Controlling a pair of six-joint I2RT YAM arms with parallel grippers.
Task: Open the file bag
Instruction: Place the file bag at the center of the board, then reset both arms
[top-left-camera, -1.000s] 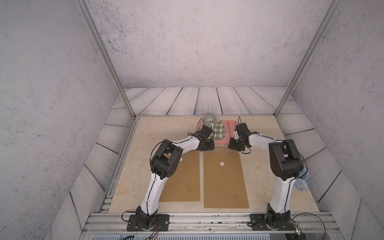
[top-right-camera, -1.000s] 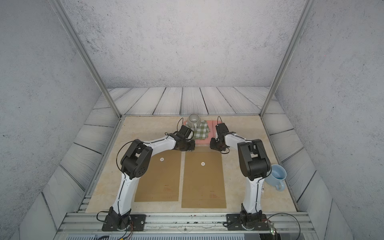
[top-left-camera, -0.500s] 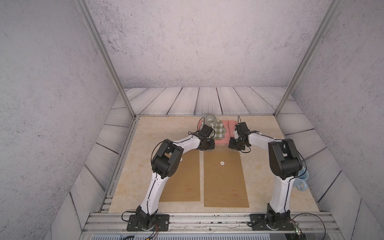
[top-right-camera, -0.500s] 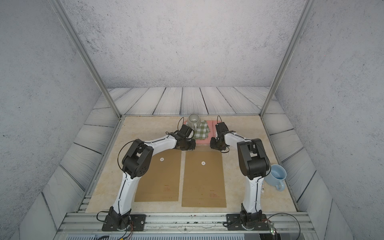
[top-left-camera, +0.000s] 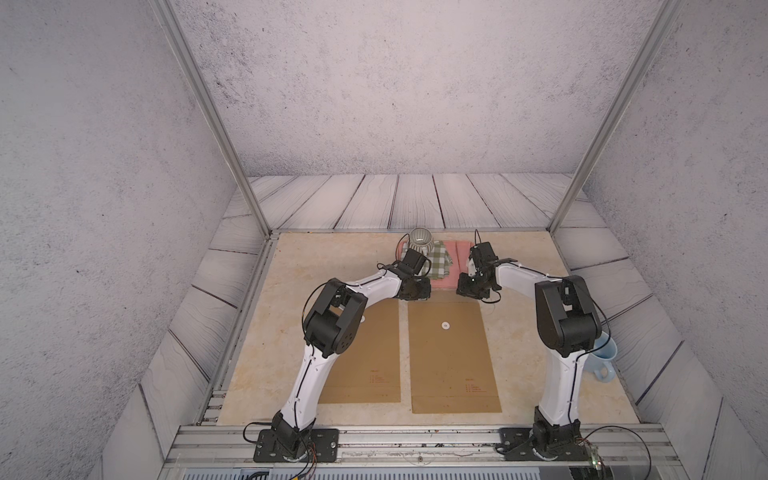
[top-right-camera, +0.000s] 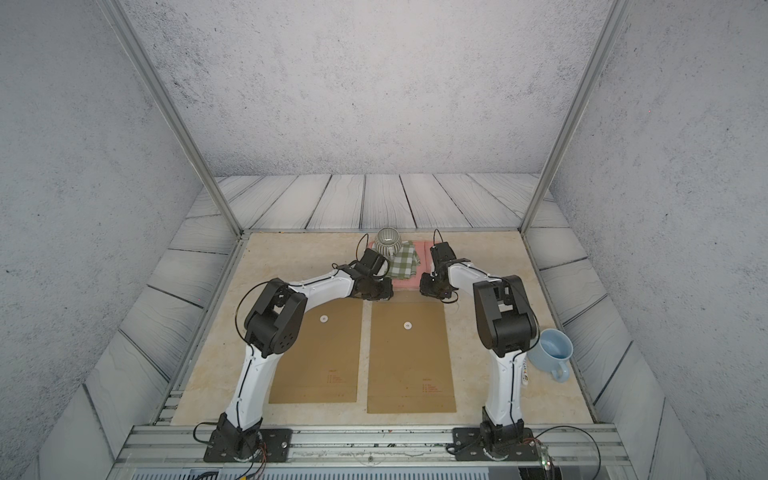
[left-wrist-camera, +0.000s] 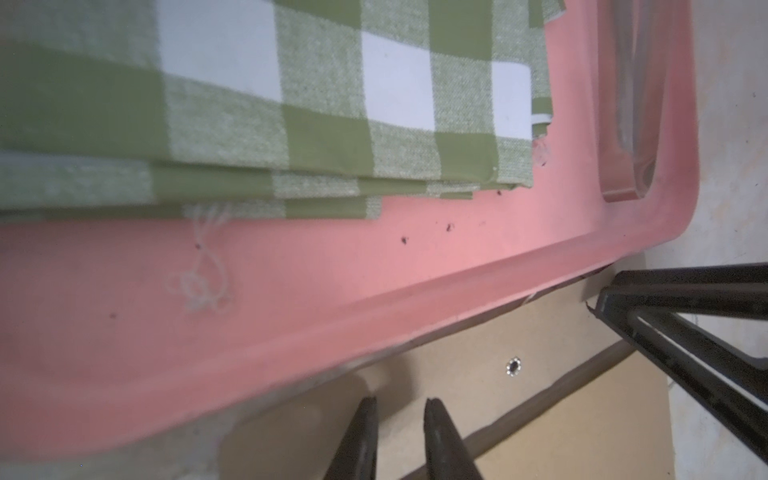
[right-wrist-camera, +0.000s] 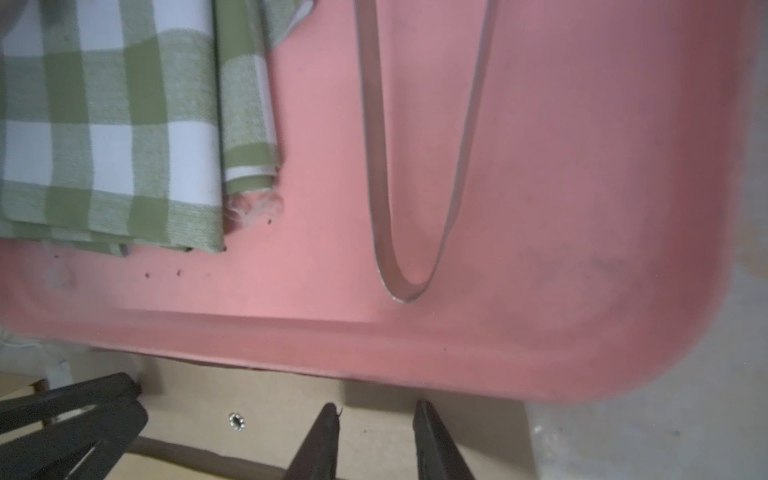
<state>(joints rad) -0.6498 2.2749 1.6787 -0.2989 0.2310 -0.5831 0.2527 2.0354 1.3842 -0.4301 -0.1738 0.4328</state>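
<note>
File bag (top-left-camera: 451, 357), lying flat beside a 2nd file bag (top-left-camera: 365, 361) on the right arm's side, has its flap (left-wrist-camera: 457, 374) seemingly folded back toward the pink tray (top-left-camera: 445, 284), with the left gripper (left-wrist-camera: 397, 411) barely parted and the right gripper (right-wrist-camera: 374, 409) wider, both apparently empty over the flap, so the next move is probably to lift clear gently.

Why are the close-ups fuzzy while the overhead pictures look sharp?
Left wrist view: the checked cloth and pink tray likely sit too near the lens, so they blur toward the edges. Right wrist view: the tray's corner smears likewise. Both top views: crisp, evenly lit, though the walls splay from wide-angle distortion.
</note>
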